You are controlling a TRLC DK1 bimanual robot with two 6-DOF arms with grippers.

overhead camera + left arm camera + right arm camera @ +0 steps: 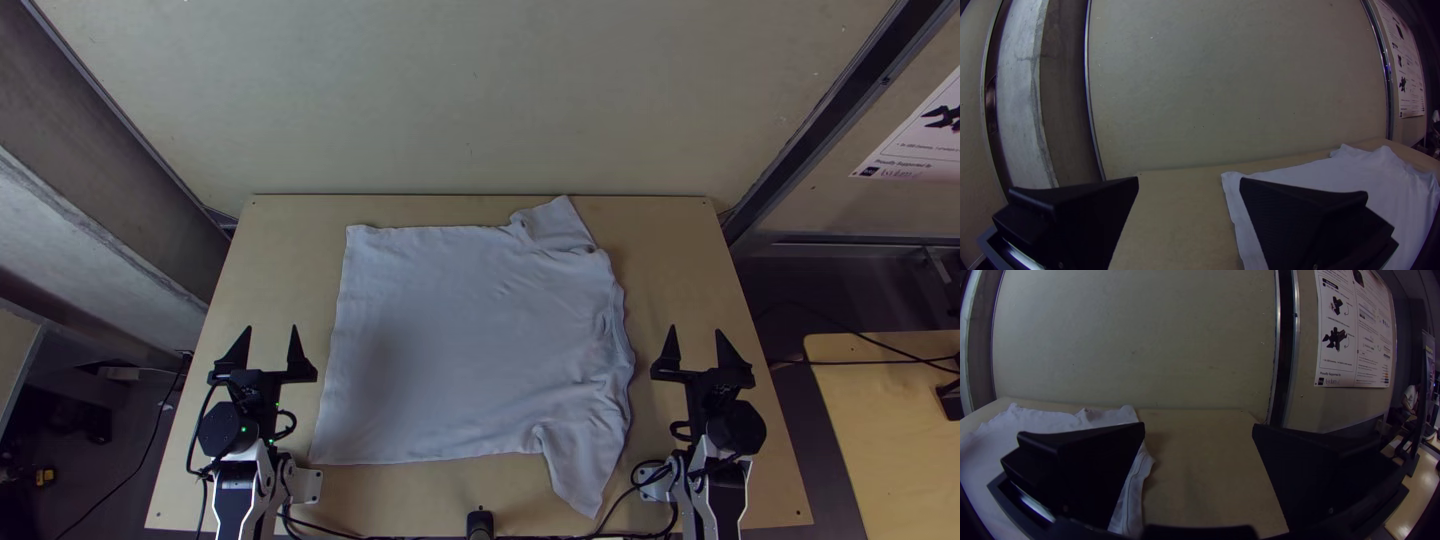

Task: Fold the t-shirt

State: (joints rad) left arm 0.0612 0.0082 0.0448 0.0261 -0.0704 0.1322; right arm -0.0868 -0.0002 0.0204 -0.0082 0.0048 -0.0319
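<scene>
Top view: a white T-shirt [450, 340] lies spread in a single broad sheet across the middle of a light wooden counter [280, 250], awaiting its first fold. Its straight hem [337, 320] faces the left arm and its rumpled collar edge [621, 340] faces the right. The far sleeve [556, 222] reaches up to the counter's back edge, while the near sleeve [583, 475] points toward the front.

On either side of the garment, the left end effector [272, 327] and the right end effector [696, 328] stand released, black fingers parted and holding nothing.

The fabric looks like a light, soft knit that should drape limply, pinch easily and survive handling, though a pull from one point would likely skew the whole panel and drag it over the smooth wood. The far and near hem corners offer flat, clean grips for the left arm; each sleeve, near its cuff, would suit a separate fold inward. The collar side, loosely creased, probably calls for a deeper pinch and a gentle tug to smooth it, lest the wrinkles be trapped inside the fold.
</scene>
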